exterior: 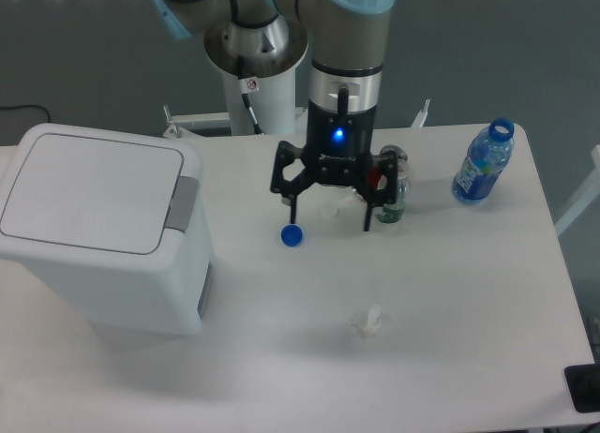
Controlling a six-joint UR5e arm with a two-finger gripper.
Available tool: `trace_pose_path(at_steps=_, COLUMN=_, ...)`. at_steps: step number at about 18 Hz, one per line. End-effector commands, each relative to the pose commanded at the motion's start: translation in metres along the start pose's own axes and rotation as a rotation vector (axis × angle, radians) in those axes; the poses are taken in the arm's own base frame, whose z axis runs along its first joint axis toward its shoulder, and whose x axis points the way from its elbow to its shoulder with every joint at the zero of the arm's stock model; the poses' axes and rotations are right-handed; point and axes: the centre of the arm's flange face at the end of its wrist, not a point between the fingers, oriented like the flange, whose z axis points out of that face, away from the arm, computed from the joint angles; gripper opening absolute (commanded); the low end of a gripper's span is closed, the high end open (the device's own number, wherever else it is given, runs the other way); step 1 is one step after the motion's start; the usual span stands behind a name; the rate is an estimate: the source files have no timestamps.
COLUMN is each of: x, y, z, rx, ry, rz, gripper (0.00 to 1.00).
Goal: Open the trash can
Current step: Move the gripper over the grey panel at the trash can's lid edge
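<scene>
The trash can [98, 231] sits at the table's left, lid flat and closed. A blue cap [292, 235] lies beside my gripper [330, 212], fingers spread wide, empty. A bottle [483, 163] stands far right.

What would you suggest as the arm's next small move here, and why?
Probably a sideways move toward the bin. Its lid lies flat and closed, and the grey latch sits on the edge facing the arm. The hand hangs open over the table's middle, near the blue cap, well clear of the latch it likely has to press.
</scene>
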Motion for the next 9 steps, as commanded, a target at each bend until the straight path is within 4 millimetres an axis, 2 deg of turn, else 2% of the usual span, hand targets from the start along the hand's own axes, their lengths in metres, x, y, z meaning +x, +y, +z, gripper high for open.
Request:
trace_pose_path(at_steps=3, x=0.014, y=-0.002, z=-0.003, rx=0.011, ry=0.019, rz=-0.041, gripper=1.0)
trace_pose_path(at_steps=9, x=0.045, y=-0.001, z=0.01, rx=-0.005, ry=0.063, rz=-0.025, gripper=1.0)
